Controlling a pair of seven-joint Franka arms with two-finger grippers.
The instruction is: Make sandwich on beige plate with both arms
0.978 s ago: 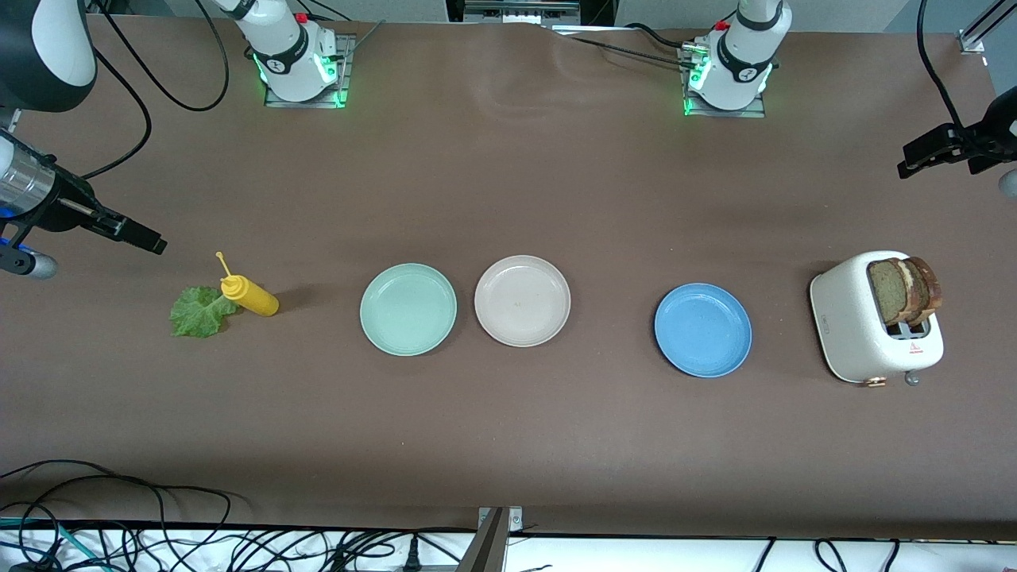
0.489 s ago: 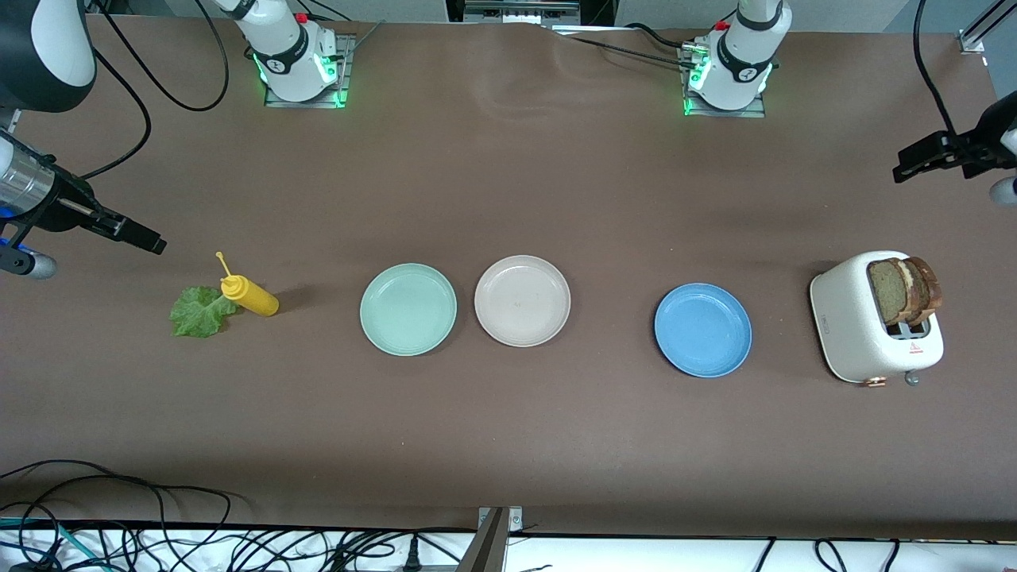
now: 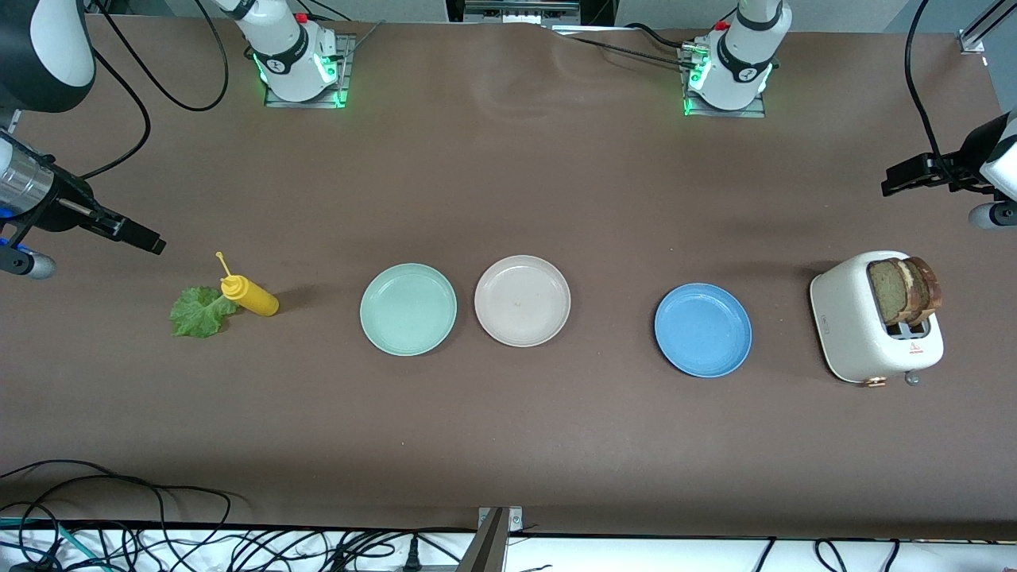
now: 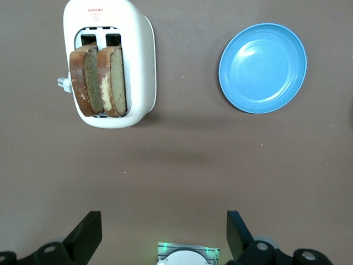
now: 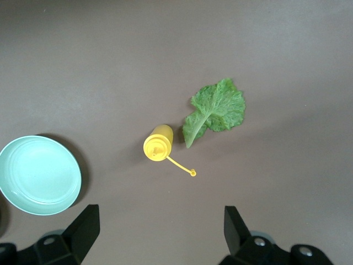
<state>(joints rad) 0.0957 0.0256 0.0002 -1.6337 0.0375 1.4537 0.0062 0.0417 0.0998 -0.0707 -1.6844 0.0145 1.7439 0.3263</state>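
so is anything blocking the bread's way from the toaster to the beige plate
Only the blue plate lies on the table between the toaster holding the bread slices and the beige plate. It is flat and empty, so a lifted slice should likely pass over it.

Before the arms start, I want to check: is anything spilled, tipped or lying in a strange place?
Little stands out. The lettuce leaf lies on the bare table, beside the yellow bottle; nothing is spilled. Both bread slices lean in the toaster.
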